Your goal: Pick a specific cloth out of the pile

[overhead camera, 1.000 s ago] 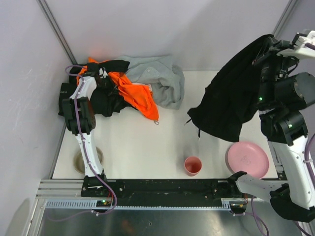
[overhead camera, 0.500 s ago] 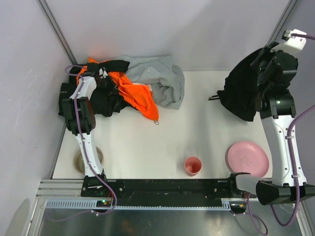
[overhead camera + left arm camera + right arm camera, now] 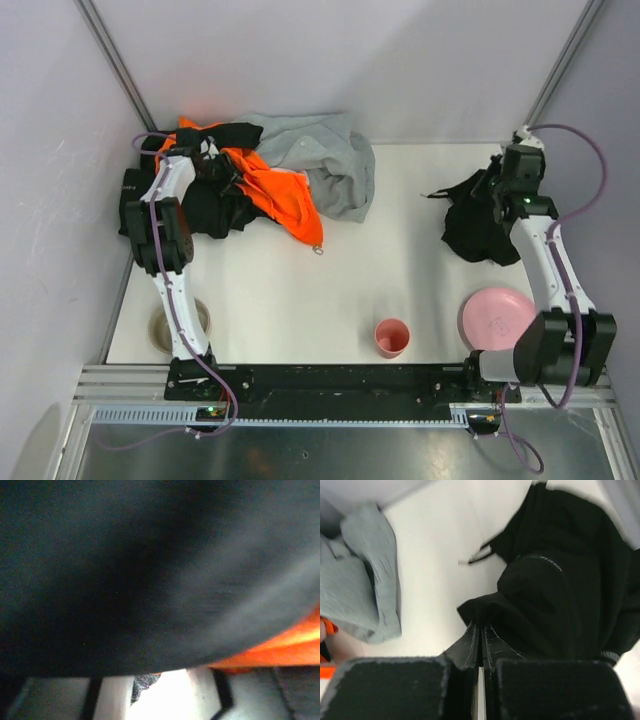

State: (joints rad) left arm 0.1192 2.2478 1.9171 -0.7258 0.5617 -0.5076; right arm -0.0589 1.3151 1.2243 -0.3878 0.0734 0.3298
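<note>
The pile [image 3: 300,180] of orange, light grey and black garments lies at the back left of the table. My left gripper [image 3: 207,160] is buried in its left end. In the left wrist view black fabric [image 3: 150,570] and an orange fold [image 3: 280,652] cover almost everything, and the pale fingers [image 3: 114,697] stand apart below them, nothing seen clamped. The black cloth [image 3: 478,215] hangs over the table at the back right. My right gripper [image 3: 497,192] is shut on a fold of the cloth [image 3: 560,595], pinched at its tips [image 3: 480,630].
A pink plate [image 3: 503,318] sits at the front right and a pink cup [image 3: 392,337] at the front centre. A beige bowl [image 3: 180,325] stands by the left arm's base. White walls close in the back and both sides.
My right arm has swung down, lowering the hanging black cloth towards the table at the back right. The left arm stays in the pile.
</note>
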